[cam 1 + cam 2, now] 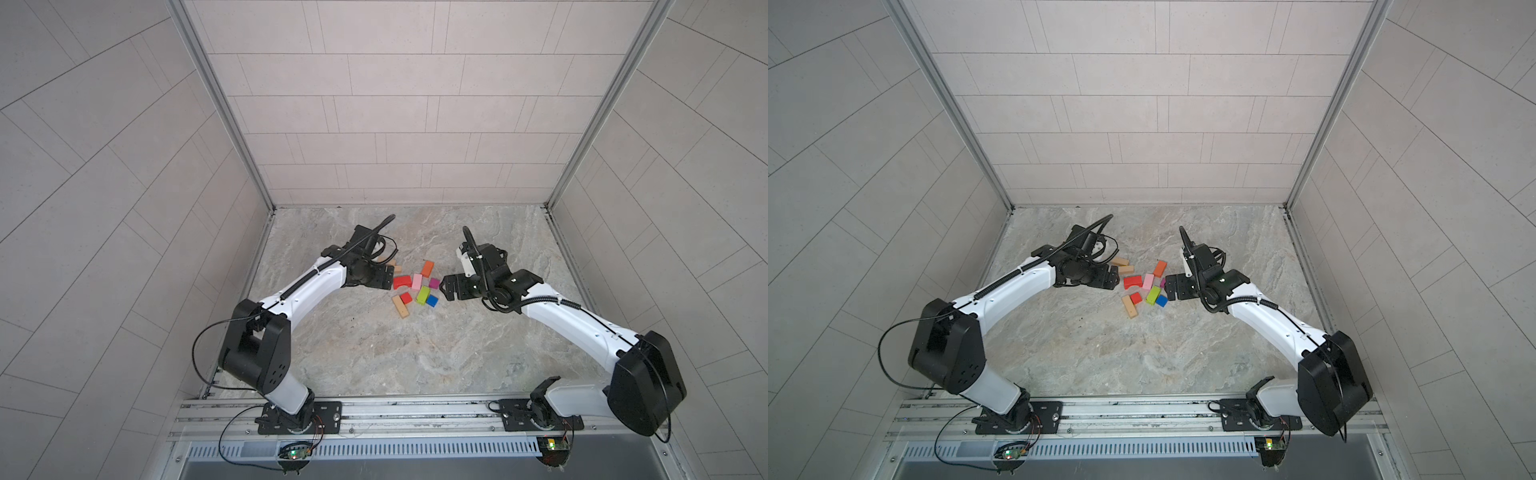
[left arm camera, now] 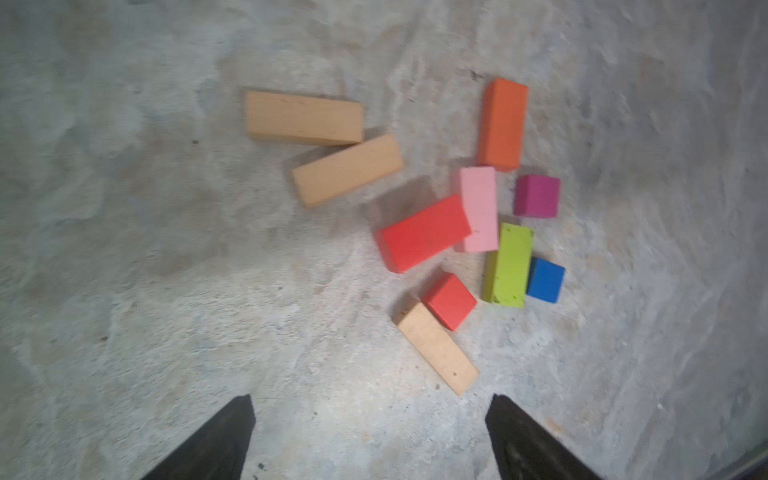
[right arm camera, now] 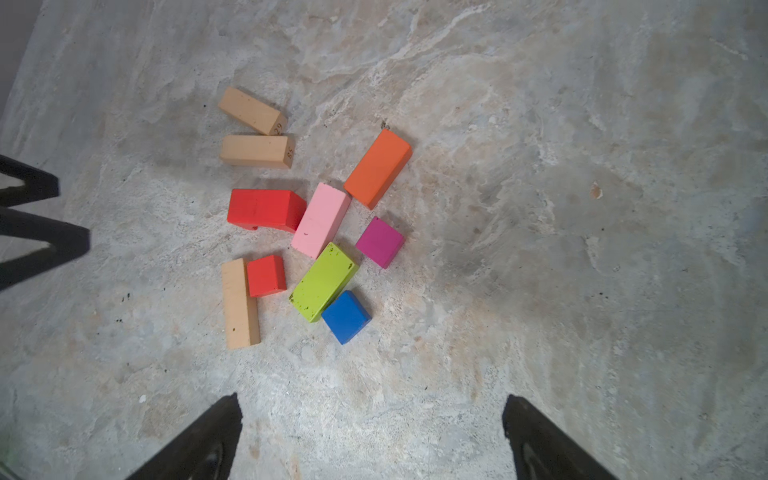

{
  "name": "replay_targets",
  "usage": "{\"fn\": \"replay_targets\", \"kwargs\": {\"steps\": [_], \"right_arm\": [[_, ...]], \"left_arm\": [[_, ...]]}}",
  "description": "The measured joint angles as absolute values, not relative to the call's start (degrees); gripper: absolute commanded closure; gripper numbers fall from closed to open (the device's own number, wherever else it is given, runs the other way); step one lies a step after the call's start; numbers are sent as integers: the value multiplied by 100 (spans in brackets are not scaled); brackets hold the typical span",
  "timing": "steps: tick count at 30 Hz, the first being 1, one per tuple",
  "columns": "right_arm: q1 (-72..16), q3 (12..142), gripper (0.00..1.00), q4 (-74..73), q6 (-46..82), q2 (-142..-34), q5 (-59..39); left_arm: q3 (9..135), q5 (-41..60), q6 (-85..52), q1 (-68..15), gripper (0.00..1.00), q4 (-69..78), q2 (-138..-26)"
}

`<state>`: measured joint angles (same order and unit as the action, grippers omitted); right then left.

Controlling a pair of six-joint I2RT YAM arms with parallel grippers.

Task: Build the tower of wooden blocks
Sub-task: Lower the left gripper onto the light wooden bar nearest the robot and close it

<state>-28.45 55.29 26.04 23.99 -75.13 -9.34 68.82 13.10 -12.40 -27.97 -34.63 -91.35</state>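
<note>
At the centre of the marbled tabletop [image 1: 374, 353], between the two arms, the wood blocks [image 1: 415, 284] lie in a loose single-layer cluster, each resting on the surface. One tan bar [image 3: 252, 110] and a second tan bar [image 3: 255, 151] lie just beside each other at the far, left-arm edge of the cluster. A third tan bar [image 3: 240, 303] lies at the near edge, touching the red cube [image 3: 266, 275]. The red arch [image 3: 264, 208] stands upright with one end against the pink oblong [image 3: 321, 220]. The orange oblong [image 3: 377, 168] sits just beyond the pink one. The lime oblong [image 3: 324, 282] touches the blue cube [image 3: 345, 316]. The magenta cube [image 3: 379, 242] stands apart on the right-arm side. The left gripper [image 2: 371, 405] hovers at the cluster's left edge, fingers spread wide, holding nothing. The right gripper [image 3: 372, 402] hovers at the right edge, fingers likewise spread and empty.
</note>
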Motion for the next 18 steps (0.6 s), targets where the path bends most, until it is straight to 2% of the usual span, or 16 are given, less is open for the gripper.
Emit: {"fn": "replay_targets", "kwargs": {"steps": [5,11,18], "right_arm": [[-2827,5553,1,2939,2224,-7205,-1131],[-2794,5380,1,3089,2132,-6674,-1297],[-2720,5085,1,3155,2126,-6348,-1426]], "left_arm": [[6925,1535,-447,-3218,3,-3577,-9303],[7087,1557,910,-3354,1,-3898,-9579],[7094,1791,1688,-3435,0,-3911,-10342]]}}
